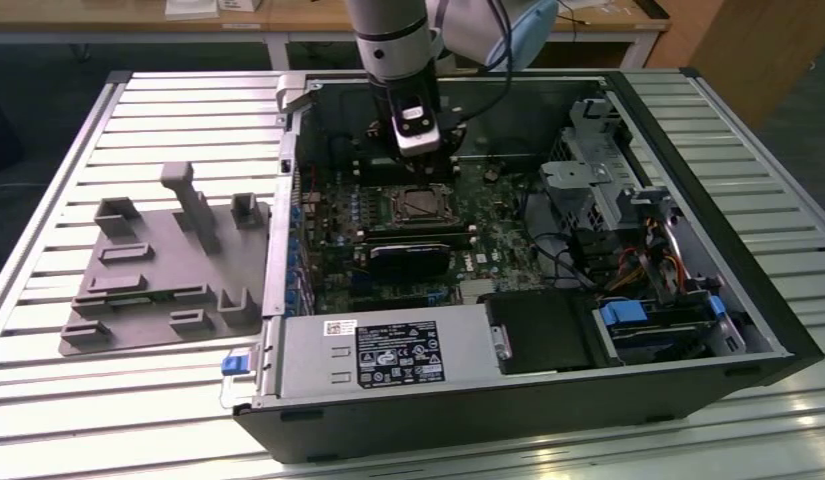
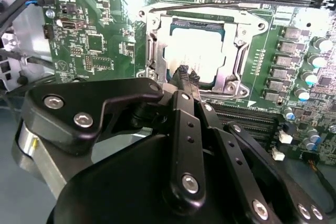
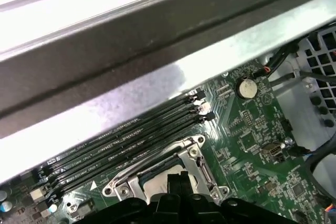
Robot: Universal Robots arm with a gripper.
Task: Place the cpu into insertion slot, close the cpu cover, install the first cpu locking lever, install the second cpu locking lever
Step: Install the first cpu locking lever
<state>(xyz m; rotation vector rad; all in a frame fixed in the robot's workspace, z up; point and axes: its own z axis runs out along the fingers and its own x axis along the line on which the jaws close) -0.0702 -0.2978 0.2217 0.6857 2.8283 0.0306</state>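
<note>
Hovering, exterior view: gripper (image 1: 424,172) above insertion slot (image 1: 419,205).
Second wrist view: cpu (image 2: 195,53) lies seated in the slot; cpu cover (image 2: 195,56) down around it (levers unclear); fingertips (image 2: 187,73) pressed together, holding nothing.
First wrist view: cover (image 3: 197,166) beside memory slots (image 3: 131,140).

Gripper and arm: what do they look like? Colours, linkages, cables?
The gripper is matte black: flat linkage bars joined by silver screws, tapering to narrow ribbed fingertips. Its base has a rounded black housing with a silver-grey ring at the edge. In the exterior view the arm is a silver-grey cylinder with a black band, and dark cables run beside it.
</note>
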